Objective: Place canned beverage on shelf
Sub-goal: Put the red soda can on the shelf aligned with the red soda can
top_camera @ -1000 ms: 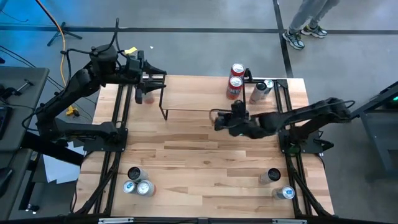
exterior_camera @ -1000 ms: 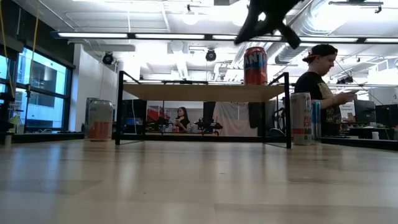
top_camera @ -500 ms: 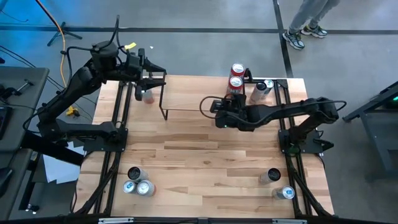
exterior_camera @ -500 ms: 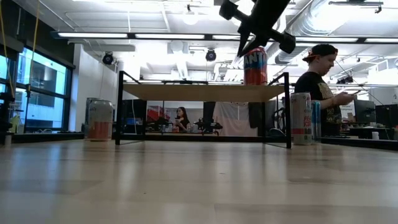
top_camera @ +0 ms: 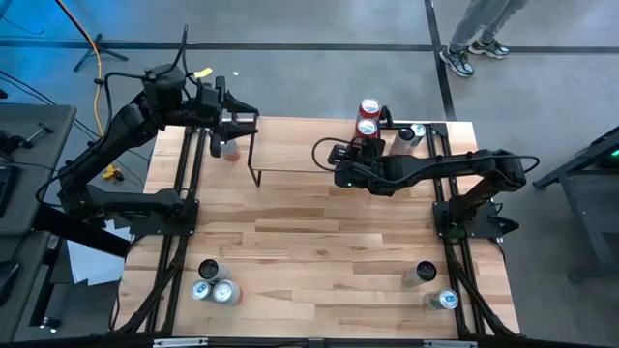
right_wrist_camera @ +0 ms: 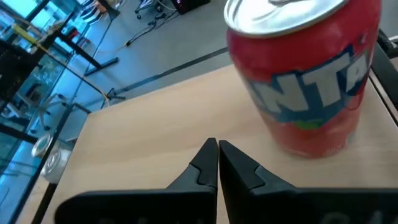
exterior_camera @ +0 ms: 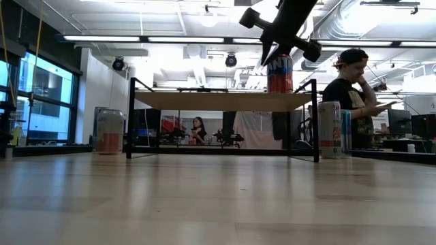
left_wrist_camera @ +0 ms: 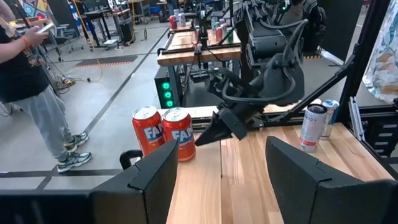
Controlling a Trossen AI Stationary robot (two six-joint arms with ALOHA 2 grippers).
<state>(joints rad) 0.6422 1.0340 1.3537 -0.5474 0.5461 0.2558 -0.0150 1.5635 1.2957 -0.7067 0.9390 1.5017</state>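
The shelf (top_camera: 300, 147) stands at the table's far middle, a light plank (exterior_camera: 218, 101) on black legs. Two red cans (top_camera: 367, 128) (top_camera: 368, 106) stand upright on its right end; the low view shows only one (exterior_camera: 279, 71). My right gripper (right_wrist_camera: 217, 148) is shut and hovers over the plank (right_wrist_camera: 137, 124), pointing slantwise down beside the nearer red can (right_wrist_camera: 305, 81) with a small gap to it. My left gripper (left_wrist_camera: 224, 180) hangs open over the table's far left corner (top_camera: 232, 126), nothing between its fingers, above a pale can (exterior_camera: 109, 131) standing on the table.
A silver can (exterior_camera: 329, 129) and a blue one (exterior_camera: 345, 129) stand on the table right of the shelf. More cans stand at the near left corner (top_camera: 211, 282) and near right corner (top_camera: 426, 274). A person (exterior_camera: 351, 88) stands beyond the table.
My right gripper has swung from in front of the shelf's right end toward the table's far edge, up over the plank and close to the red can, rolling and tipping downward as it went. It has stayed shut. The cans have not moved.
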